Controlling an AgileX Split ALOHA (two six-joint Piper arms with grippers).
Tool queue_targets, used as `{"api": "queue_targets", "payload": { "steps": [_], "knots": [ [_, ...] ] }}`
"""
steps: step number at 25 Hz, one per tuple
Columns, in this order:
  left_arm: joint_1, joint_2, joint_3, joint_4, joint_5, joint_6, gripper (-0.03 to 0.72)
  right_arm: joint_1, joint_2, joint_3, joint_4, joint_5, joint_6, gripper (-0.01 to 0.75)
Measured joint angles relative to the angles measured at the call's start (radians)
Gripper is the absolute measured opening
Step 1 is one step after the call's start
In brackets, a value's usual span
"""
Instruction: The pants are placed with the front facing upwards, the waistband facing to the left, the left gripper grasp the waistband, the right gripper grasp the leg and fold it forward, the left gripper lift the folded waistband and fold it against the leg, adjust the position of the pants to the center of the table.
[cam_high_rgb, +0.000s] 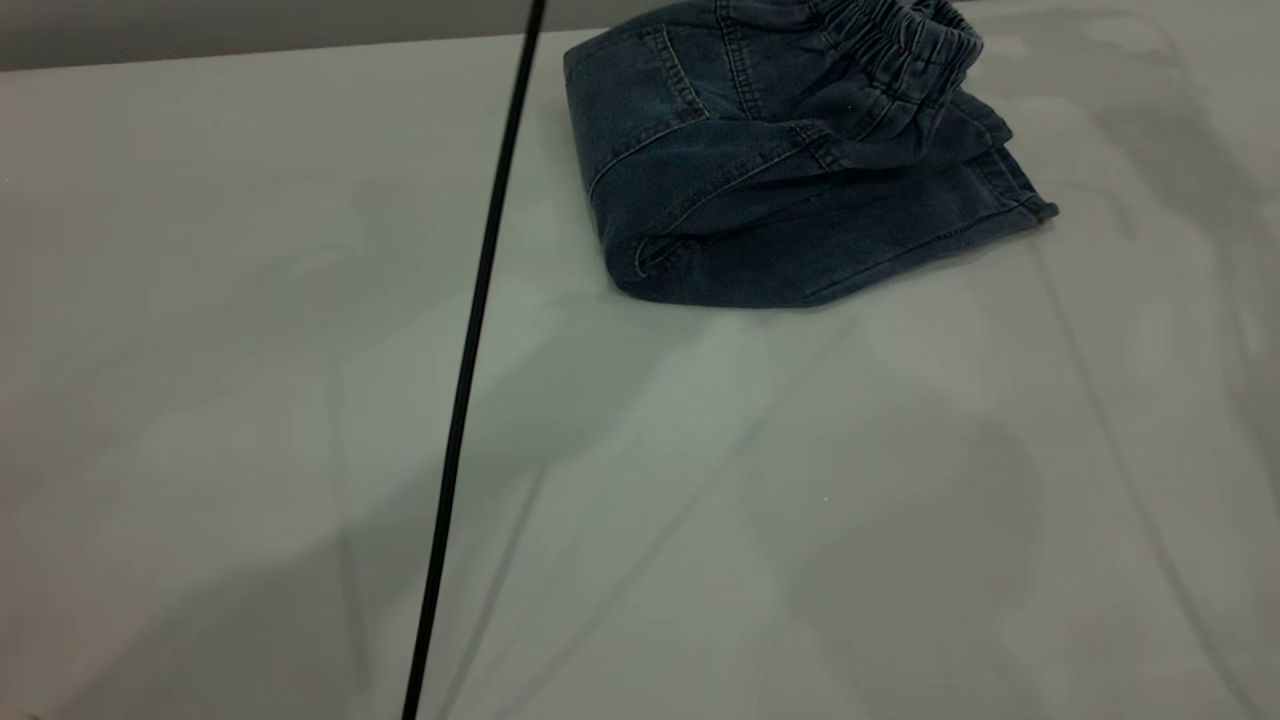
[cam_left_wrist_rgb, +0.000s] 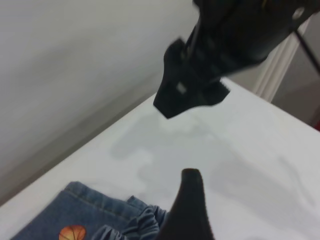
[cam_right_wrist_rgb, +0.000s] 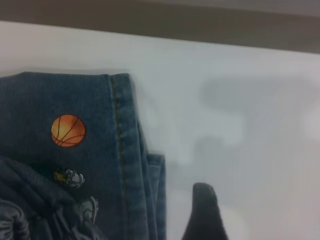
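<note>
Denim pants (cam_high_rgb: 790, 190) folded at table's (cam_high_rgb: 250, 300) 12 o'clock edge; left gripper (cam_left_wrist_rgb: 192, 140) fingers spread, empty; right gripper (cam_right_wrist_rgb: 205, 212) cannot tell

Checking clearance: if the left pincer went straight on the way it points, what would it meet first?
Probably the right gripper, over the bare white-grey table; the matte black left pincer points past the folded blue denim pants. Depth is unclear.

The pants (cam_high_rgb: 790, 170) are cut off by the top edge of the exterior view, so the far part of the waistband (cam_high_rgb: 905, 45) is not shown. Neither arm appears in that view. In the right wrist view, only one fingertip of the right gripper (cam_right_wrist_rgb: 205, 212) enters (jaw state cannot be determined). The left gripper (cam_left_wrist_rgb: 192, 137) is blurred, its lower finger cropped.
</note>
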Motion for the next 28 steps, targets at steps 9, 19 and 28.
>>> {"api": "queue_targets", "payload": {
  "steps": [9, 19, 28],
  "knots": [
    [0.168, -0.004, -0.015, 0.478, 0.356, -0.498, 0.581, 0.000, 0.000, 0.000, -0.005, 0.000, -0.003, 0.441],
    [0.179, 0.091, -0.151, 1.020, 0.490, -0.966, 0.581, 0.000, 0.000, 0.000, -0.003, 0.000, -0.004, 0.441],
    [0.135, 0.265, -0.318, 1.035, 0.508, -1.009, 0.581, 0.001, 0.000, 0.000, 0.018, 0.000, -0.004, 0.441]
  ]
}}
